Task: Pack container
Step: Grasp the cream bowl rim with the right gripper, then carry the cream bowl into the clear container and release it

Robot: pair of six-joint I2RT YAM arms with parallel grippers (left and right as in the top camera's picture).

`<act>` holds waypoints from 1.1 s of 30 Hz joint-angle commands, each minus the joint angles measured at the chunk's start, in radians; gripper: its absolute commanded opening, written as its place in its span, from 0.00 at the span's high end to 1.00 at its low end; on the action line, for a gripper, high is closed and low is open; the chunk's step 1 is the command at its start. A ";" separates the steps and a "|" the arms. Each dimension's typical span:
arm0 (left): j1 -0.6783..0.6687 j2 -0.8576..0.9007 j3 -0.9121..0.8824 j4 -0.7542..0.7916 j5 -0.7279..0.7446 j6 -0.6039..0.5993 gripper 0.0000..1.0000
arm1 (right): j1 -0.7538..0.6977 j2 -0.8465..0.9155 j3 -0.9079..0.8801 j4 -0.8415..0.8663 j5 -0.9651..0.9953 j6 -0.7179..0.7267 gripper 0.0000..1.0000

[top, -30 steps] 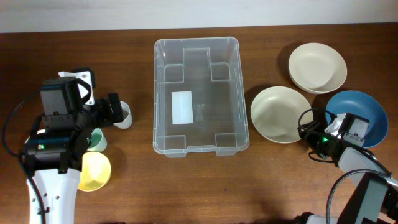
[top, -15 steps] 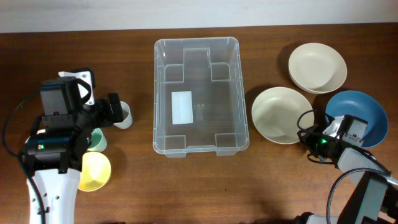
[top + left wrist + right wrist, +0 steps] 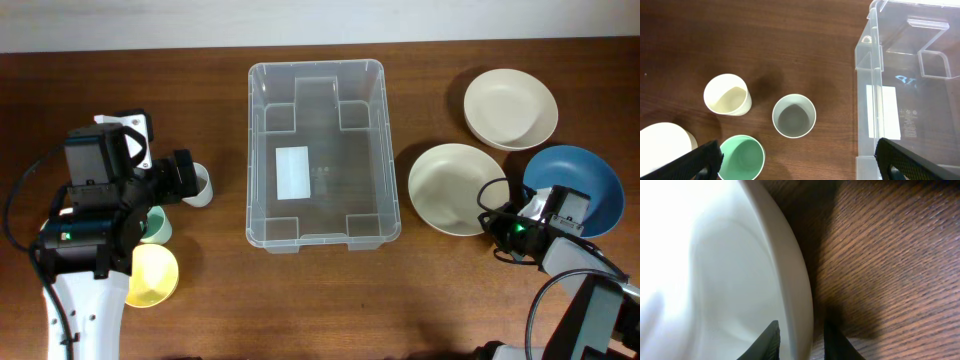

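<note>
- The right gripper had its fingers spread astride the rim of a cream bowl, one inside and one outside. A dark sliver showed between the outer finger and the rim.
- A blue bowl lay at 3 o'clock of that bowl, and a second cream bowl at 1 o'clock.
- The left gripper hung wide open above the surface.
- In its wrist view, a white cup stood at 12 o'clock, a pale cup at 10 and a green cup at 9.
- The container sat mid-surface, at 3 o'clock of the cups and 9 o'clock of the held bowl, apart from both.
</note>
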 commanded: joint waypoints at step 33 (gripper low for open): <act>0.001 0.003 0.018 0.000 0.014 -0.010 0.01 | 0.002 -0.121 0.253 -0.225 -0.016 -0.026 0.96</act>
